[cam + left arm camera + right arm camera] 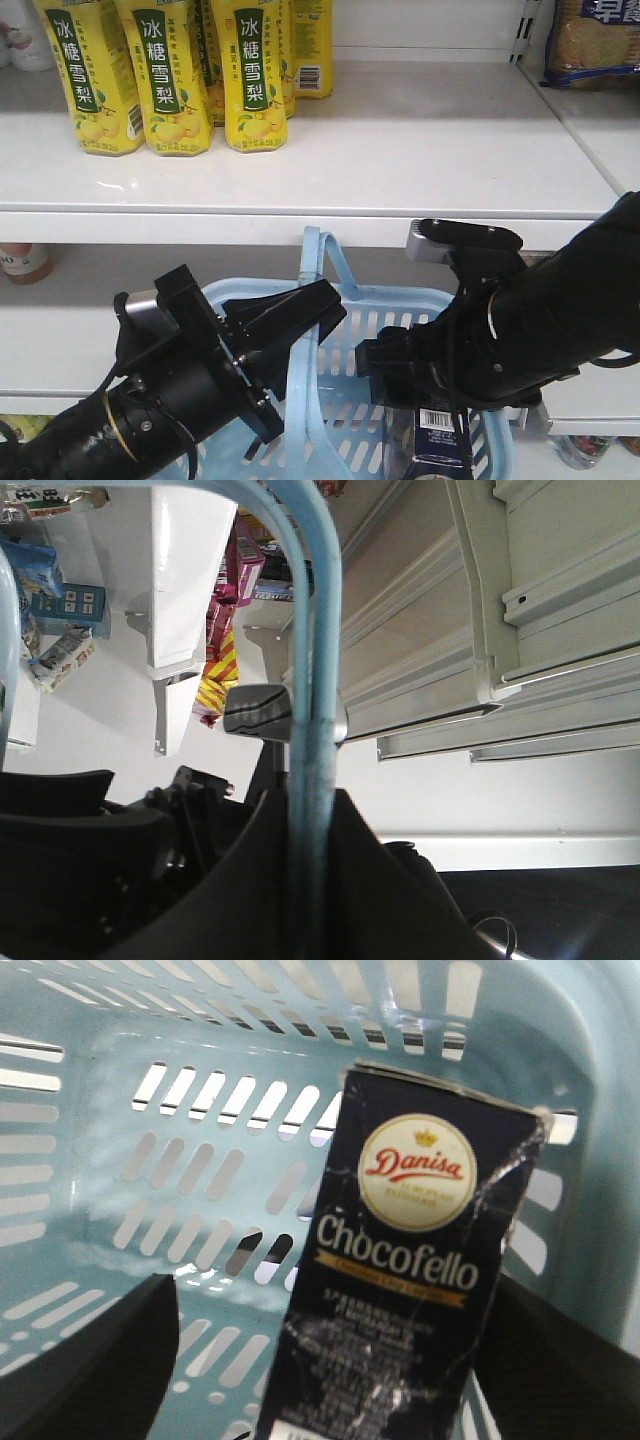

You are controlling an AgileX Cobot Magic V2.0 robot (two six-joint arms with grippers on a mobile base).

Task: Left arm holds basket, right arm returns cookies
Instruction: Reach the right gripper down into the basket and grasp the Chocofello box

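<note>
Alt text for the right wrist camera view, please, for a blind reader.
A dark navy Chocofello cookie box stands in a light blue slotted basket, its round Danisa logo facing the camera. Black pincer fingers frame the bottom corners.

Bright, flat store light all round, white shelf [420, 130] nearly blown out with soft shadow underneath, basket [312, 680] hoop right at the left wrist lens is mushy, and the cookies [400, 1290] are slightly soft with glare streaks.
</note>
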